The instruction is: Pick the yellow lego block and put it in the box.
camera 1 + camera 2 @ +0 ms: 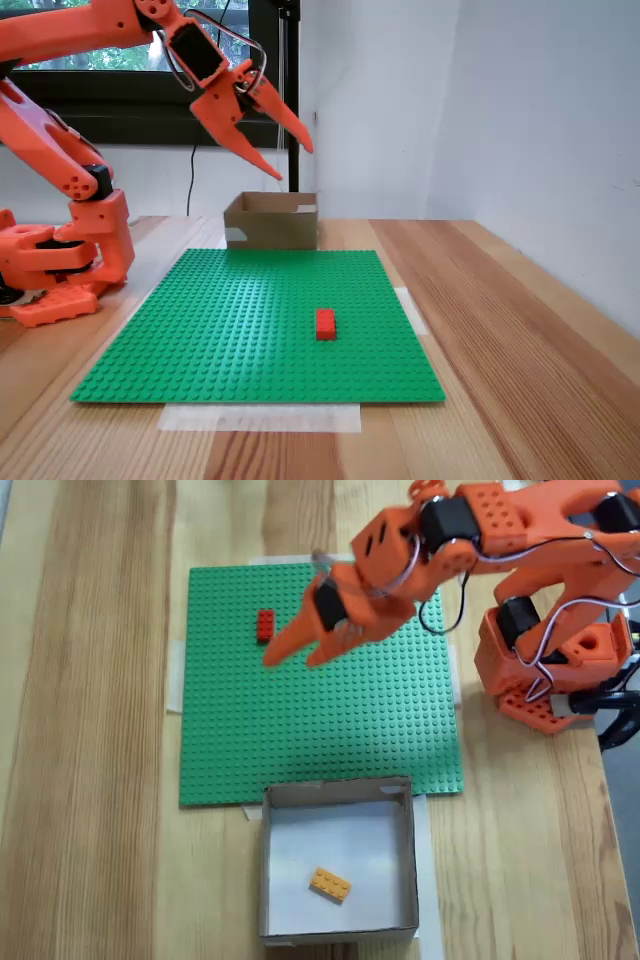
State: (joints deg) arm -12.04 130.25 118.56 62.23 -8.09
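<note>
The yellow lego block (329, 883) lies flat on the white floor of the box (338, 793), a low brown cardboard box at the bottom of a fixed view from above. In a fixed view from the table's front, the box (272, 222) stands at the far edge of the green baseplate (240, 320). My orange gripper (293, 160) hangs high in the air above the baseplate, open, with nothing between its fingers. From above, the gripper (290, 658) shows over the baseplate (320, 730), near a red lego brick (264, 626).
The red lego brick (325, 323) sits on the baseplate, right of centre in the front view. My arm's orange base (60, 260) stands at the left of the table. A white wall runs along the right side.
</note>
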